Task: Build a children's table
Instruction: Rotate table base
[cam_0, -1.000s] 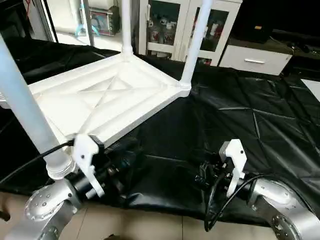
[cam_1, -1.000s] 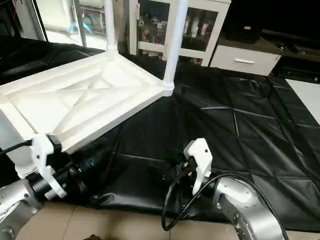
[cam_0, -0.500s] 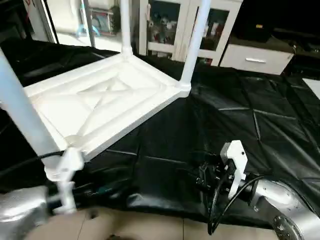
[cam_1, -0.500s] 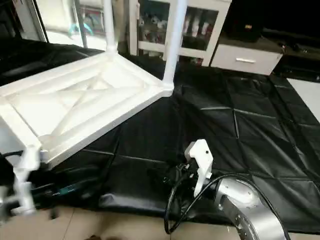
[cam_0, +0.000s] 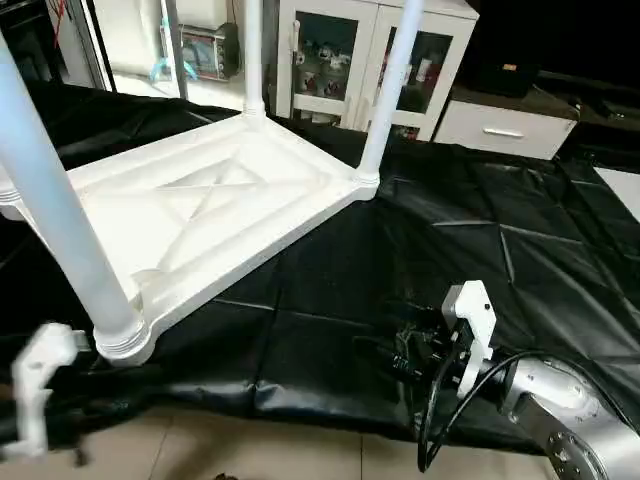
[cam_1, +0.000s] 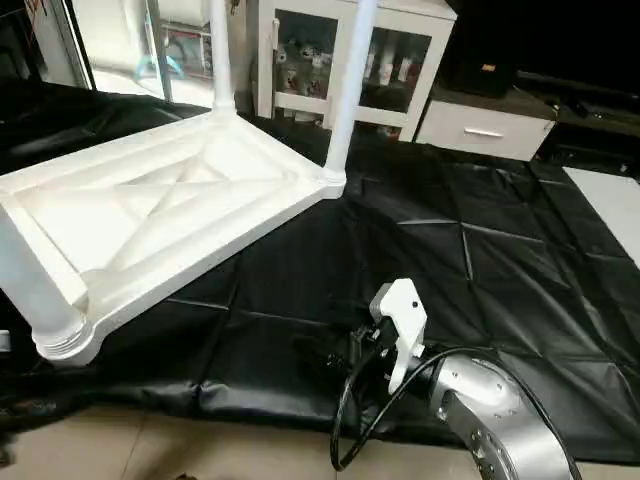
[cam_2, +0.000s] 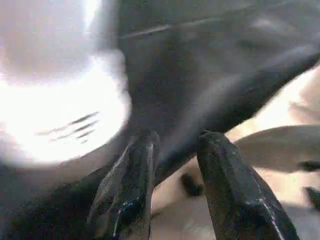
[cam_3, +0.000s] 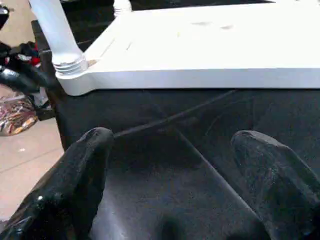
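**Table upside down on black sheet, legs up**

Children's table top (cam_0: 215, 215) lies inverted on the black sheet (cam_0: 480, 250), at about 10 o'clock in the head views. White plastic, rectangular, raised rim, X-ribbed underside facing up, round sockets at the corners. Legs are long white tapered tubes standing upright from the sockets. Count visible: four legs. Near leg (cam_0: 55, 215) at 8 o'clock, seated in a ribbed collar; far-left leg (cam_0: 253, 55) at 11–12 o'clock; far-right leg (cam_0: 390, 85) at 12 o'clock. Fourth corner runs off the left edge, but a leg is there.

One top, one sheet, two grippers. Left gripper (cam_2: 172, 165) sits low at 7–8 o'clock, just beside the near leg's collar, not touching it; fingers (cam_2: 127, 195) a narrow gap apart, nothing between. Right gripper (cam_3: 170, 175) at 5 o'clock over bare sheet, well apart from the table; fingers (cam_3: 75, 180) spread wide, empty.

White cabinet (cam_0: 360, 55) behind at 12 o'clock.
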